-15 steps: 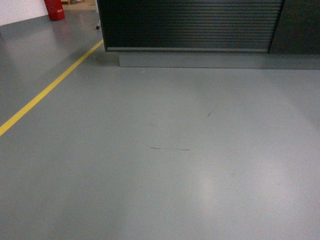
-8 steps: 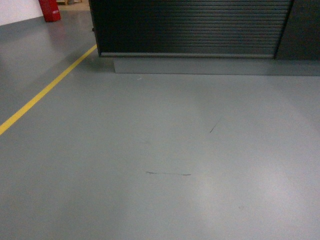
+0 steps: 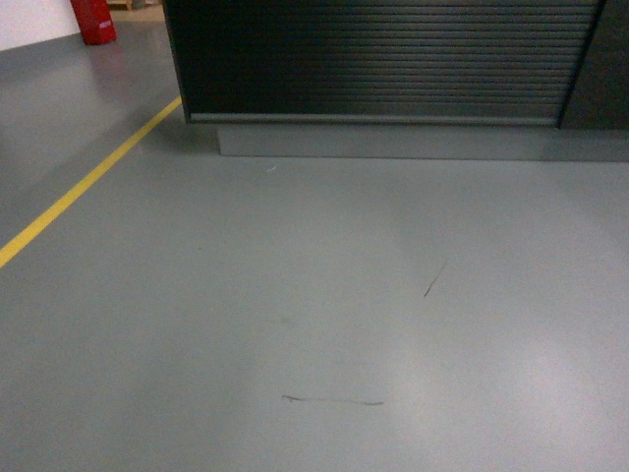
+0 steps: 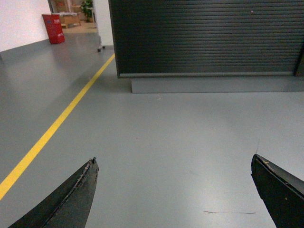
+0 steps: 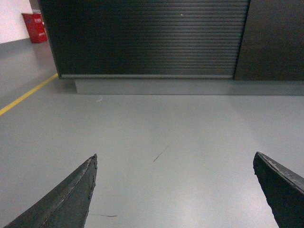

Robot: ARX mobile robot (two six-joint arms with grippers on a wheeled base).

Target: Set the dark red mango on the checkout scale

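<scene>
Ahead, the checkout [image 3: 383, 59] stands on the grey floor [image 3: 314, 295], dark with a ribbed front and a grey base. Only its front shows, so the scale and the dark red mango are not in sight. The left gripper [image 4: 175, 190] is spread wide and holds nothing. The right gripper [image 5: 175, 190] is spread wide too, with nothing in it. A yellow line [image 3: 79, 192] runs along the floor on the left.

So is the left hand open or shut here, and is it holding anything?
Open and empty. In the left wrist view the hand's two dark fingers sit far apart with only bare grey floor between them.
</scene>
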